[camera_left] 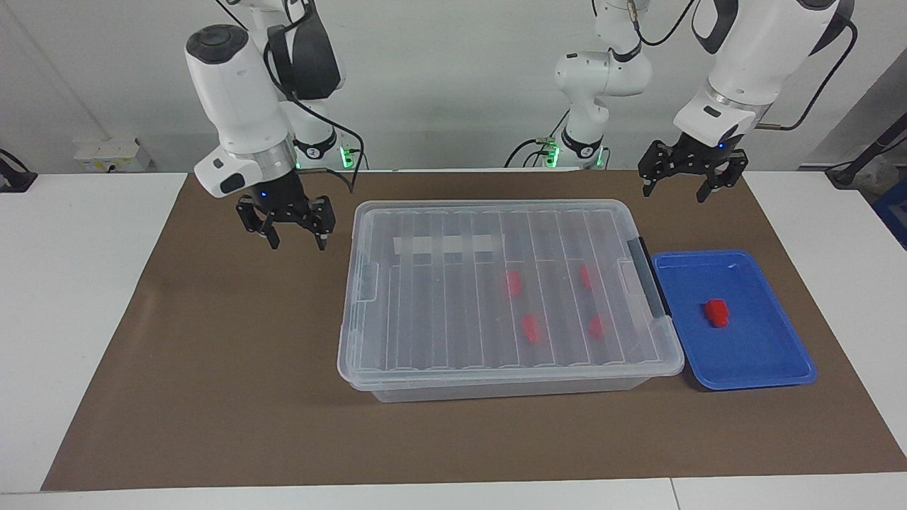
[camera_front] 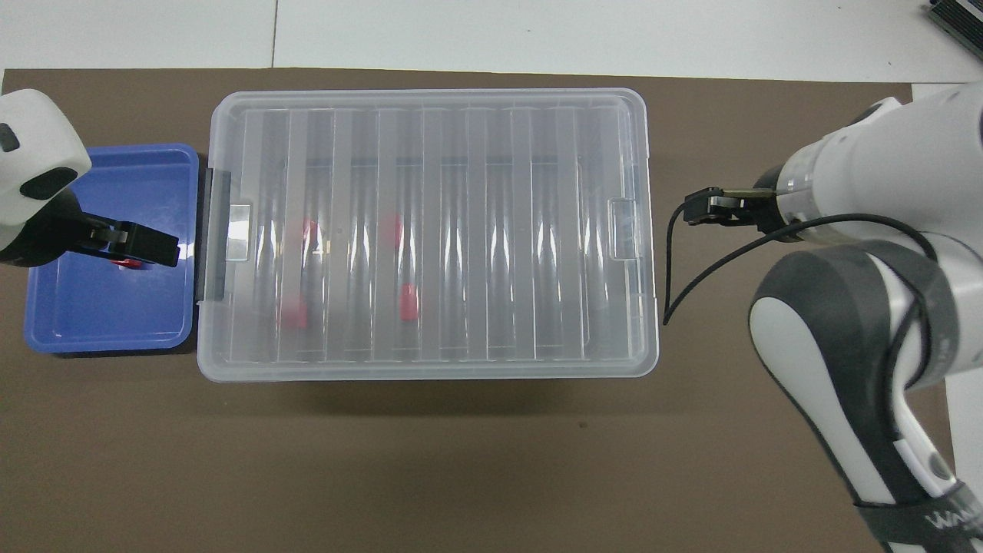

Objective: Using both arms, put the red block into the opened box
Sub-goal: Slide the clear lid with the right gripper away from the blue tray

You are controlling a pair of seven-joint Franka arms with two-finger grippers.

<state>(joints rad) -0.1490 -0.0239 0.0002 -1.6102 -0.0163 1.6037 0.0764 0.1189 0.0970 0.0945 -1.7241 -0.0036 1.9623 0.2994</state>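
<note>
One red block lies in the blue tray; in the overhead view only a sliver of the red block shows under the left hand. The box is a clear bin with its ribbed lid lying flat on it. Several more red blocks show through the lid. My left gripper hangs open and empty, high over the tray. My right gripper is open and empty, over the mat beside the box's end toward the right arm.
A black latch sits on the box's end next to the tray. A white strip of reflected light is on the lid. The brown mat covers the table under everything.
</note>
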